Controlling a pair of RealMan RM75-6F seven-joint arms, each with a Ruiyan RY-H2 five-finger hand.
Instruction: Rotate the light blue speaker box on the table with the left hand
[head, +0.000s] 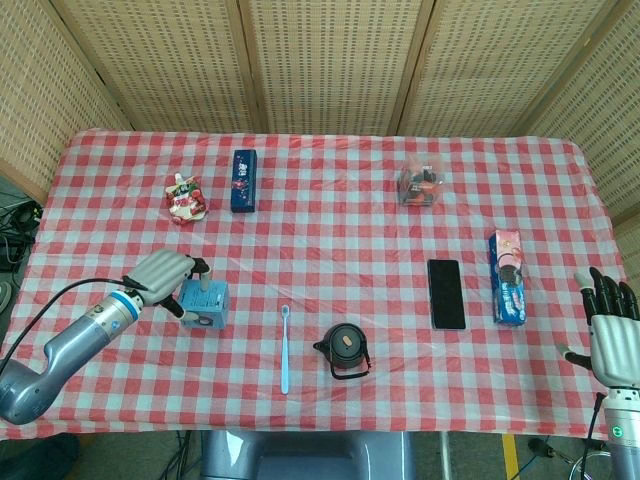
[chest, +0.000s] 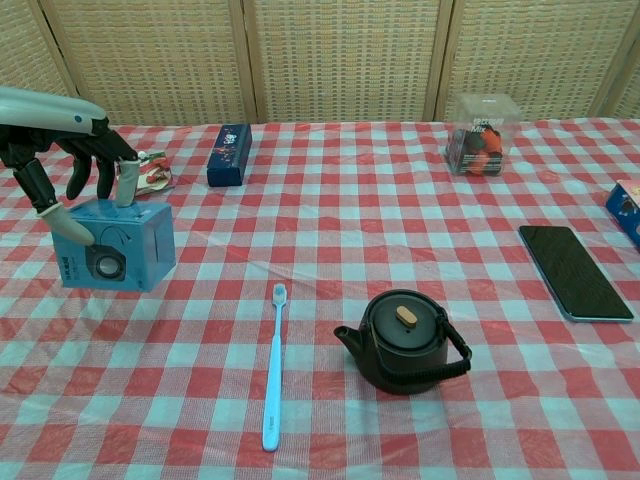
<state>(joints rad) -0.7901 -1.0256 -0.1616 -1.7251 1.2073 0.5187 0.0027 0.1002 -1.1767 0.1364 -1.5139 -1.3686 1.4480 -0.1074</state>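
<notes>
The light blue speaker box is held up above the checked tablecloth at the near left, its printed speaker face turned toward the table's front edge. My left hand is on it from the left and above: the thumb presses the box's left front corner and fingertips rest on its top. My right hand hangs at the far right off the table's edge, fingers spread, holding nothing.
A light blue toothbrush lies right of the box, and a black teapot beyond it. A dark blue carton, red snack pouch, clear container, phone and biscuit box lie farther off.
</notes>
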